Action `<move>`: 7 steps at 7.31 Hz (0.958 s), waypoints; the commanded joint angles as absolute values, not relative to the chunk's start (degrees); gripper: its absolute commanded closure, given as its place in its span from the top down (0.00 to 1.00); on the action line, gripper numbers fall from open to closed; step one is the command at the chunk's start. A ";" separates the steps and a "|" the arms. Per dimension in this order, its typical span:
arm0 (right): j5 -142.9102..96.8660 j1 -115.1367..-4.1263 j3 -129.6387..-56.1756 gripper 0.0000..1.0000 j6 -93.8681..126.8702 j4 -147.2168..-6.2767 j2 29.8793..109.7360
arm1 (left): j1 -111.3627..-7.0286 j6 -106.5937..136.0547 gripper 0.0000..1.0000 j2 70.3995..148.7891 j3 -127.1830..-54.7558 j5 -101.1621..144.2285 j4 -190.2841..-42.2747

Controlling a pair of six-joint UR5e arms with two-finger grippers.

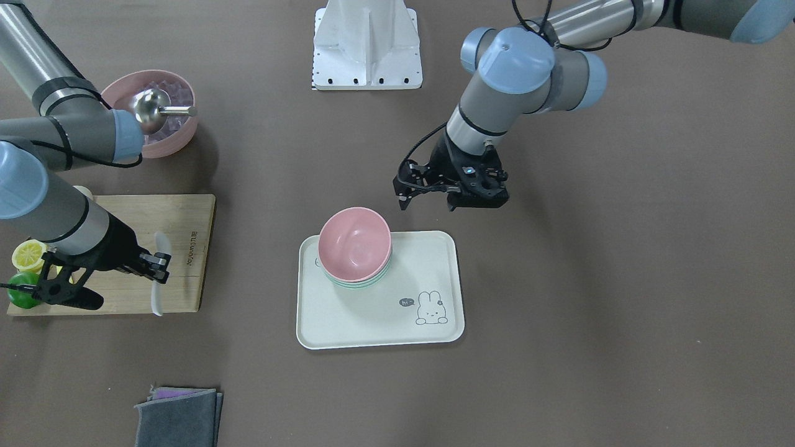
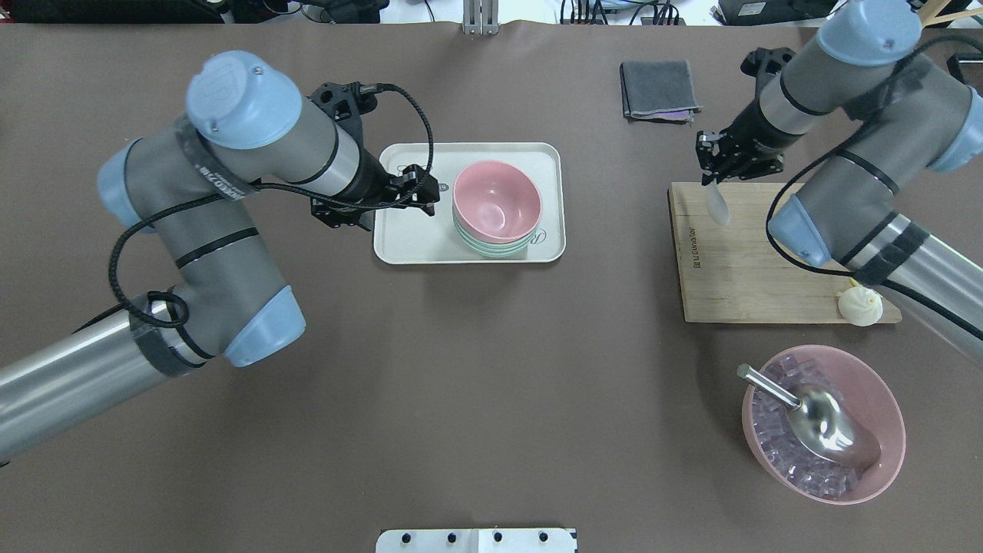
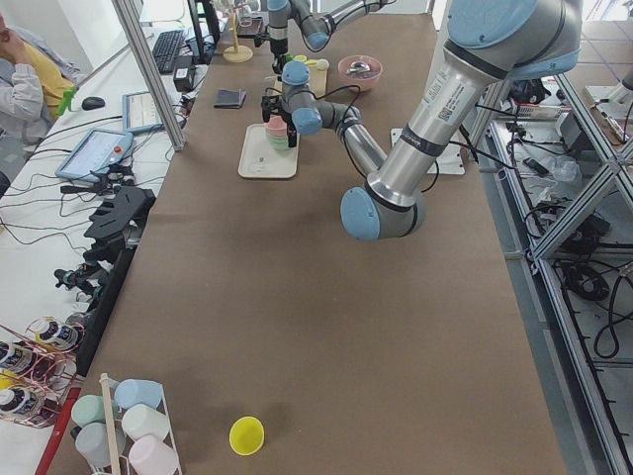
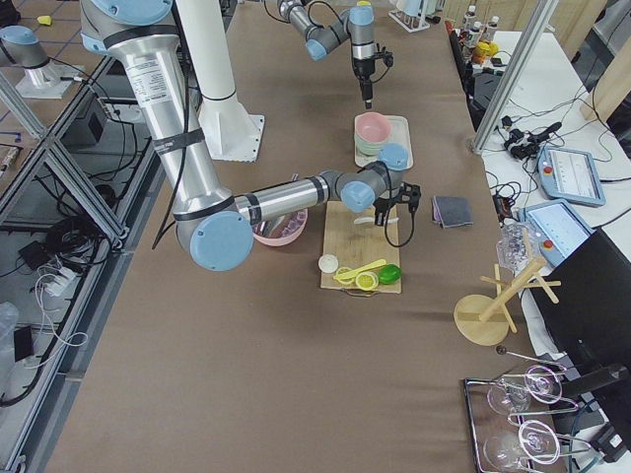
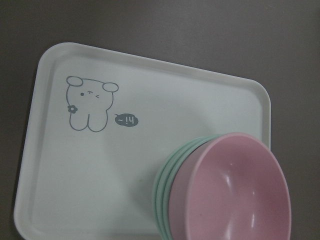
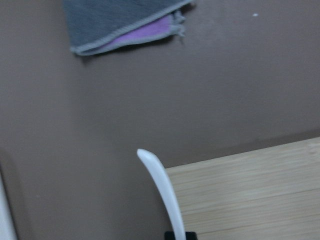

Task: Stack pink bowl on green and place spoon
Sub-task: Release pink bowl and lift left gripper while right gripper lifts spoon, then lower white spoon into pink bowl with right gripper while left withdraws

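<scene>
The pink bowl [image 1: 354, 242] sits nested on top of the green bowls [image 1: 357, 284] on the pale tray [image 1: 397, 323]; the stack also shows in the overhead view [image 2: 495, 201] and the left wrist view [image 5: 235, 195]. My left gripper [image 1: 427, 202] [image 2: 418, 192] is open and empty, just beyond the tray's edge beside the bowls. My right gripper [image 1: 158, 261] is shut on the white spoon [image 1: 159, 276] and holds it over the wooden cutting board [image 2: 752, 261]. The spoon [image 2: 718, 203] hangs from the fingers; its tip shows in the right wrist view [image 6: 162, 192].
A large pink bowl of ice [image 2: 822, 422] with a metal scoop [image 2: 814, 415] stands near the board. A bun [image 2: 860, 305], a lemon slice [image 1: 28, 254] and a lime [image 1: 22, 295] lie on the board. A folded grey cloth [image 2: 658, 90] lies beyond it.
</scene>
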State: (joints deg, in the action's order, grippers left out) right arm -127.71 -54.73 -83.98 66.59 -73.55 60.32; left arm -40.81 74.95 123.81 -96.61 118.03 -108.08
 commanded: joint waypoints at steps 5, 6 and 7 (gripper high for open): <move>-115.85 -42.73 -73.83 0.00 91.66 -74.44 37.28 | -44.03 67.24 0.97 113.73 -98.96 131.55 -101.63; -115.75 -42.45 -73.92 0.99 91.93 -74.36 37.18 | -43.77 67.24 0.97 113.73 -98.44 131.83 -100.82; -115.84 -42.36 -74.53 1.00 91.59 -74.44 37.35 | -43.60 67.32 0.97 114.08 -98.70 132.01 -98.11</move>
State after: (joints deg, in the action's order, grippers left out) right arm -116.08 -42.74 -74.24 91.53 -74.42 37.53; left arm -43.81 67.27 113.84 -98.66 131.46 -100.76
